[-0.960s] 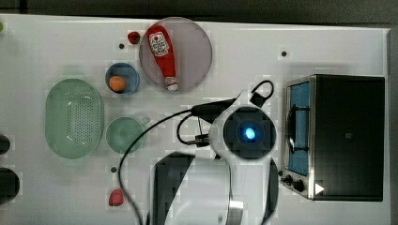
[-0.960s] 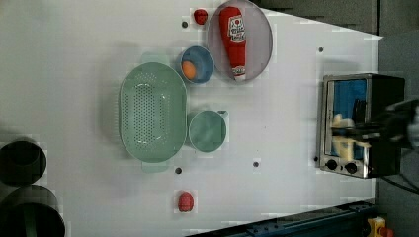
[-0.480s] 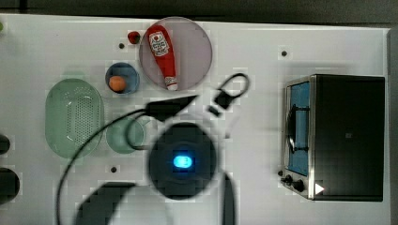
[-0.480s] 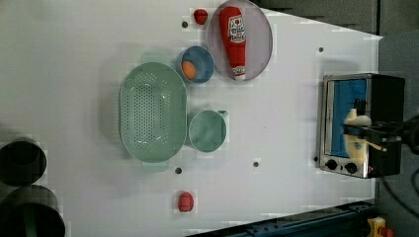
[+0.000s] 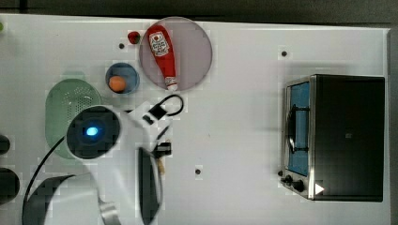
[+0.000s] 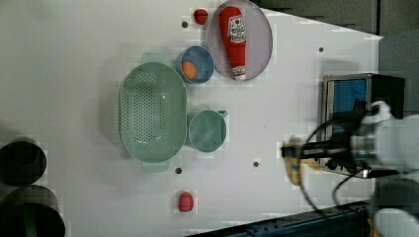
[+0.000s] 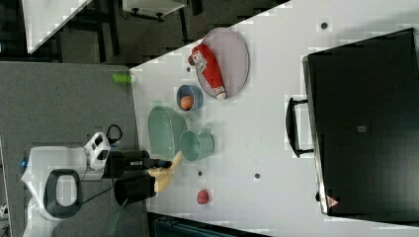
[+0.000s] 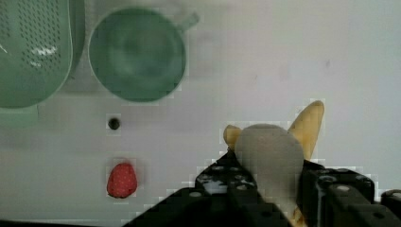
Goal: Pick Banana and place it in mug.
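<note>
Your black two-finger gripper (image 8: 272, 189) has its fingers clamped on the curved yellow banana (image 8: 307, 125), which hangs above the white tabletop (image 6: 74, 59), clear of the surface. In the right view the gripper (image 7: 165, 164) carries the banana (image 7: 165, 175) just off the mug's rim, at about 8 o'clock from it. The small round sea-green mug (image 6: 207, 131) with a stub handle stands upright and unfilled, touching the pale-green perforated oval colander (image 6: 152, 112) at its 9 o'clock in the left view. From the mug in the left view, you have the small blue bowl (image 6: 196, 64) holding an orange ball at 12 o'clock and a red strawberry (image 6: 186, 201) at 7 o'clock. The red ketchup bottle (image 6: 233, 39) lies on a round grey plate (image 6: 262, 44) at 1 o'clock.
</note>
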`<action>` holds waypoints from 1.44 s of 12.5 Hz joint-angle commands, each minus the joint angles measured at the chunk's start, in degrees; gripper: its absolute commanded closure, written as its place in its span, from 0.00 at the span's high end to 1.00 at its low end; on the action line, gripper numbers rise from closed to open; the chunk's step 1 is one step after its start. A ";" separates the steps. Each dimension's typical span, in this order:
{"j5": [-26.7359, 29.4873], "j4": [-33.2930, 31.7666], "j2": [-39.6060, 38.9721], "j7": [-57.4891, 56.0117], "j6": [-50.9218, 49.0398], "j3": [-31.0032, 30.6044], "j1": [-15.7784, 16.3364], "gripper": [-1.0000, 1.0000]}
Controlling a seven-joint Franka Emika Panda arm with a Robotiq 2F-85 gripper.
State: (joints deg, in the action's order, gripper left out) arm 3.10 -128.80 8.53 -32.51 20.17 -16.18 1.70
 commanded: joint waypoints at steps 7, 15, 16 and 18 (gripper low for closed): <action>-0.28 -5.49 -10.71 12.65 24.67 -6.99 0.94 0.31; -0.24 -6.66 -18.02 13.98 30.57 -7.52 1.04 0.68; -0.24 -6.59 -17.86 13.98 30.58 -7.59 1.05 0.79; -0.24 -6.47 -16.21 13.98 30.47 -7.55 0.99 1.00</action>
State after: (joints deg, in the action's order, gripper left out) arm 2.19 -137.64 -10.06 -21.70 48.76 -23.29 1.85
